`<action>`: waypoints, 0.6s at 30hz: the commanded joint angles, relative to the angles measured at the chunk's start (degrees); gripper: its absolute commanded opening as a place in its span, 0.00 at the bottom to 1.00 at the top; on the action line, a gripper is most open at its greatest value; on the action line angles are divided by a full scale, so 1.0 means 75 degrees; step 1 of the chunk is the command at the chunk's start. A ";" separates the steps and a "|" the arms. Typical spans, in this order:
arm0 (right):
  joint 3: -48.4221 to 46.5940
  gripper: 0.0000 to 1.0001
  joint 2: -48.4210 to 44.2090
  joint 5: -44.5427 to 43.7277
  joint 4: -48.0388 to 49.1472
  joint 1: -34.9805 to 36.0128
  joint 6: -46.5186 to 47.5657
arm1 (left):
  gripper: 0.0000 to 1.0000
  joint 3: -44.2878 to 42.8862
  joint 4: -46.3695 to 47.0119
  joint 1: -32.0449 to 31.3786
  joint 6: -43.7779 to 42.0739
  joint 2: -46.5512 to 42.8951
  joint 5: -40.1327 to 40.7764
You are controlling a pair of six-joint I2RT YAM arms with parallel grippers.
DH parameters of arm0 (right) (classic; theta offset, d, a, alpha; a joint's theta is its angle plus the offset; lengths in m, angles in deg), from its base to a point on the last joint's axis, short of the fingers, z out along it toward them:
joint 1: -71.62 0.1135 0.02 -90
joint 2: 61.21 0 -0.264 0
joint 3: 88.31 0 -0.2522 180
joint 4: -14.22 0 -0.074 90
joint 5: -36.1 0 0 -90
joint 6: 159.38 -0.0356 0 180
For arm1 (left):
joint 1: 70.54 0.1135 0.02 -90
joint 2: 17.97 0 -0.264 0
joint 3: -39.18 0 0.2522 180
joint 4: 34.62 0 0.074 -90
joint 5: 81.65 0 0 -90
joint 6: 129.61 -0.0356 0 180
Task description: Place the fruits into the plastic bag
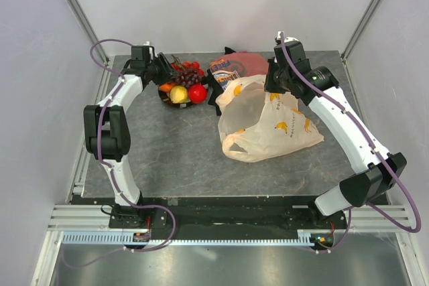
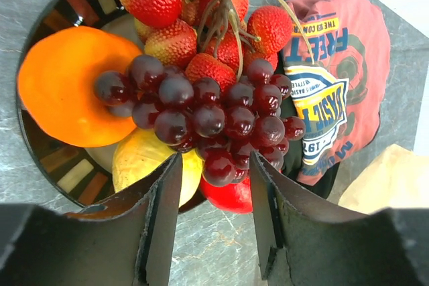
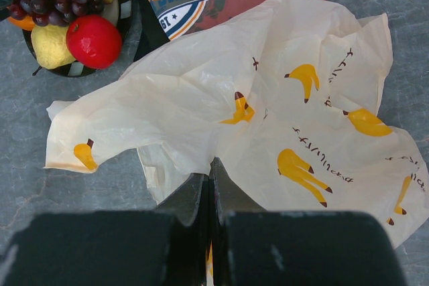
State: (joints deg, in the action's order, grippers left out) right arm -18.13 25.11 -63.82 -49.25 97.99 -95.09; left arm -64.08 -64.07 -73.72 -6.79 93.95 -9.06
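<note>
The fruits lie on a dark round plate [image 2: 47,160]: an orange [image 2: 67,92], a yellow pear-like fruit [image 2: 142,160], a red apple [image 2: 232,196], dark purple grapes [image 2: 201,112] and red berries [image 2: 181,31]. My left gripper [image 2: 214,165] is open, its jaws either side of the low end of the grape bunch, not touching it. It sits at the plate's left rim in the top view [image 1: 163,70]. The plastic bag [image 1: 268,122] lies right of the plate. My right gripper [image 3: 211,165] is shut on the bag's film [image 3: 268,98] near its opening edge.
A red-and-black printed folded cloth [image 1: 234,65] lies behind the bag and right of the plate; it also shows in the left wrist view [image 2: 335,78]. The grey marbled tabletop [image 1: 174,152] stretches in front. White walls and frame posts enclose the table.
</note>
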 commanded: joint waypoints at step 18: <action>-0.0154 0.00 -0.0131 0.0021 0.0300 -0.0024 -0.0028 | 0.46 0.0108 0.0474 0.0026 0.0593 0.0230 -0.0503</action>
State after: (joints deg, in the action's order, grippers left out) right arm -18.13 25.11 -63.82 -49.25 97.99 -95.09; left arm -63.49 -62.71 -73.72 -4.02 95.18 -11.75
